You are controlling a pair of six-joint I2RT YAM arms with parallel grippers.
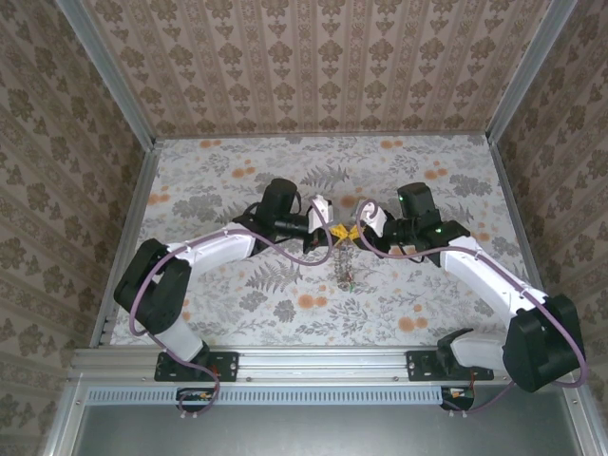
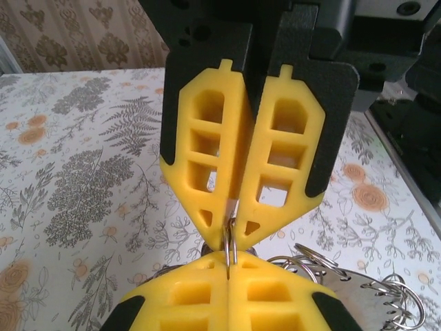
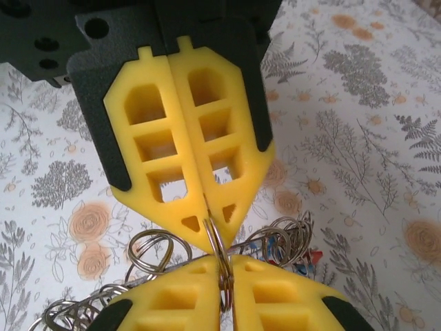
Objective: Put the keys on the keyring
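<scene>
Starting on the left: left arm (image 1: 218, 249) has its elbow out to the left side, forearm sweeping in toward table ctr. The left gripper (image 2: 229, 270) is clamped fully shut, yellow pads (image 2: 186, 296) pressed together w/ a thin silver wire nipped btwn the tips. I read that wire as the keyring (image 2: 229, 248), though only a short stretch shows, so not certain. Moving to the middle: both tools meet nose to nose above the floral table (image 1: 427, 313). A bundle of small split rings (image 3: 148, 252) and keys (image 3: 311, 256), red & blue heads peeking out, dangles just under them; can't tell if its low end touches the surface. On to the right: right gripper (image 3: 226, 270) looks slightly open around the same wire, a small gap where the metal runs through. The right arm (image 1: 484, 275) mirrors the left, elbow out to the right side, forearm angled in to ctr. Step in hand, my guess: steadying the ring w/ the left tool, mid-threading. Next move prob. needs one side to hold firm while the other lets go & goes for a key. Loosen both and the whole bunch drops.
</scene>
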